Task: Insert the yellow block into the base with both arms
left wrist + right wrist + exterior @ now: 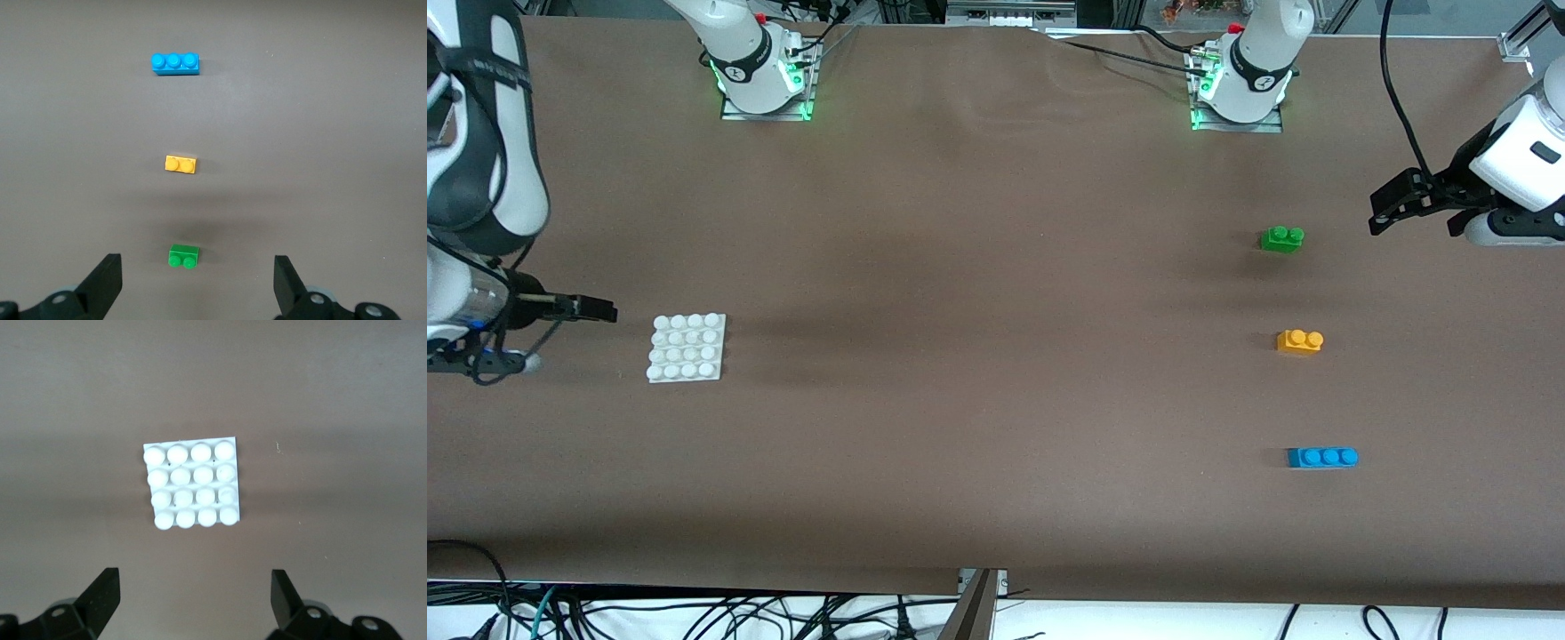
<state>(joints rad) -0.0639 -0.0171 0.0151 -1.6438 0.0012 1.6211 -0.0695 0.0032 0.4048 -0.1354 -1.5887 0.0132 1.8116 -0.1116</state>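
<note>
The yellow block [1299,341] lies on the brown table toward the left arm's end, between a green brick and a blue brick; it also shows in the left wrist view [181,164]. The white base [687,348] lies flat toward the right arm's end and shows in the right wrist view [192,484]. My left gripper [1380,209] hangs open and empty above the table beside the green brick, apart from it [198,280]. My right gripper [605,310] is open and empty beside the base, not touching it [195,597].
A green two-stud brick [1282,238] lies farther from the front camera than the yellow block, and a blue three-stud brick [1322,457] lies nearer. Both show in the left wrist view, green [183,255] and blue [175,63]. The arm bases stand at the table's back edge.
</note>
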